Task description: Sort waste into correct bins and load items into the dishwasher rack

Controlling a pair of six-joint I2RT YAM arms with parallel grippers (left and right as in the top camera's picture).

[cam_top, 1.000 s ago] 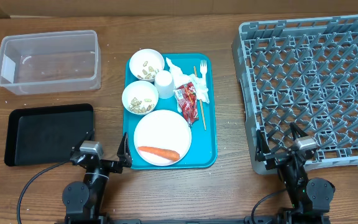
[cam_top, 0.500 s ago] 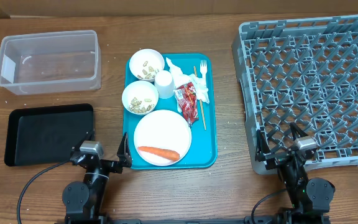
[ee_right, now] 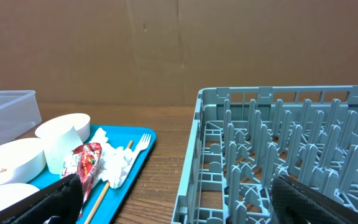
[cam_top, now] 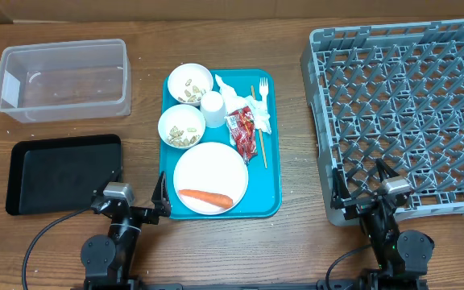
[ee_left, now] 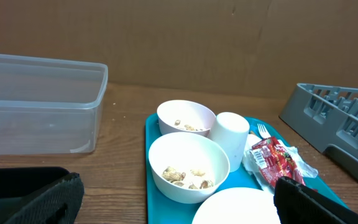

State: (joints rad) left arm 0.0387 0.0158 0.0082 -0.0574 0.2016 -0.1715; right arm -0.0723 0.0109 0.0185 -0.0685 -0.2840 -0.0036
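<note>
on wooden table [cam_top: 296,242], centre: teal serving tray [cam_top: 271,187] carrying white plate [cam_top: 212,165] with carrot [cam_top: 205,196], far bowl [cam_top: 171,79], near bowl [cam_top: 163,125], both holding scraps [cam_top: 188,90], cup [cam_top: 213,109], wrapper [cam_top: 244,125], napkins [cam_top: 230,95], fork [cam_top: 263,95], stick [cam_top: 257,121]. left: clear tub [cam_top: 63,45] beyond black tray [cam_top: 63,173]. right: grey rack [cam_top: 401,113]. near edge: left gripper [cam_top: 131,205], right gripper [cam_top: 367,189], jaws spread wide.

robot lab bench, not a lived-in kitchen; wood-grain table [cam_top: 296,193] backed by plain brown cardboard [ee_left: 229,43]; left arm [cam_top: 107,246] and right arm [cam_top: 397,242] fixed at its near edge, black cable [cam_top: 43,234] trailing; teal tray [cam_top: 266,181] and grey dishwasher rack [cam_top: 401,97] laid out on top
</note>
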